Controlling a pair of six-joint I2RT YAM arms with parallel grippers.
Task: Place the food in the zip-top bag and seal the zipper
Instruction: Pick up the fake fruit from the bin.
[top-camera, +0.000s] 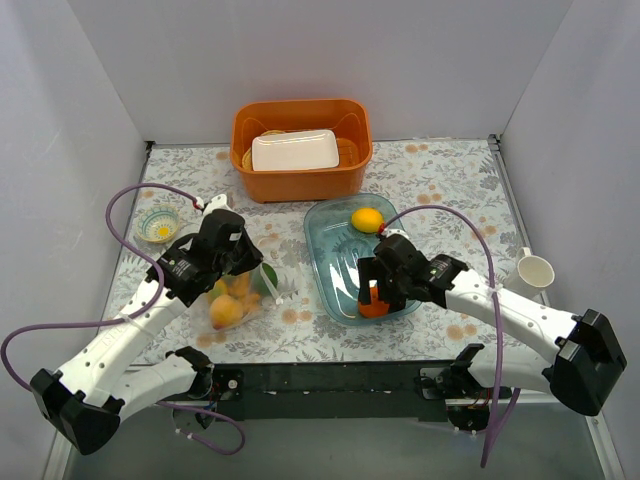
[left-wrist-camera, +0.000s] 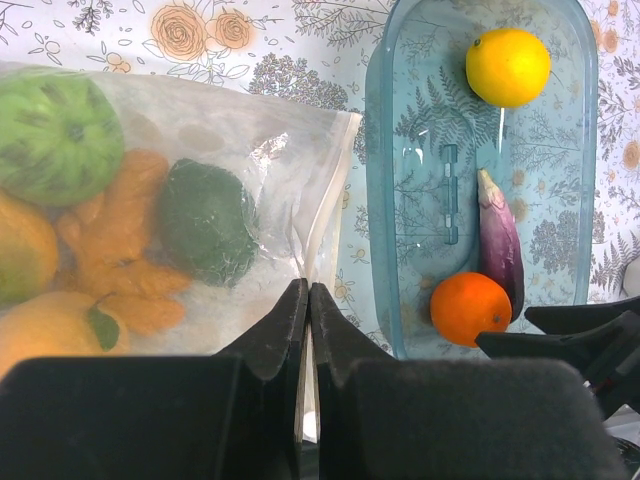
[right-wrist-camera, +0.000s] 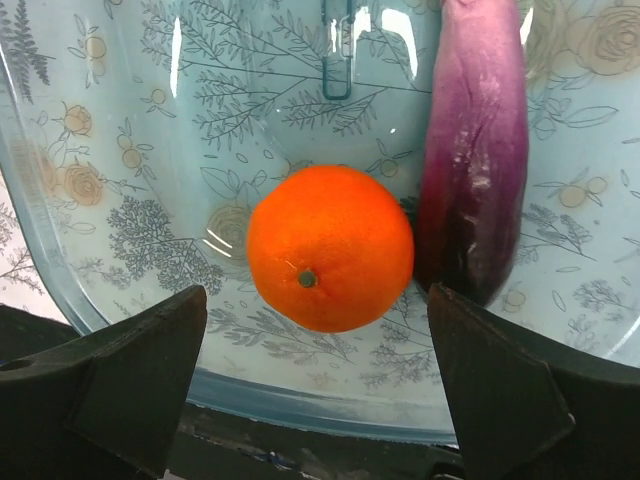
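Now right gripper (right-wrist-camera: 315, 295) jaws gape over the orange (right-wrist-camera: 330, 245): lower, centre, squeeze gently; left gripper (left-wrist-camera: 308, 290) jaws pinch the zip-top bag (left-wrist-camera: 250, 140).

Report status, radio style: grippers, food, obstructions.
Left gripper shut on zip-top bag edge. Right gripper open, fingers flanking orange in blue tray. Eggplant, lemon also unbagged there. Eggplant close beside orange, may crowd grasp.

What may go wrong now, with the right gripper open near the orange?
The eggplant lies beside the orange, so one finger of the open right gripper may strike it and push the orange away. The left gripper pinches only a thin edge of the zip-top bag; that edge may slip out.
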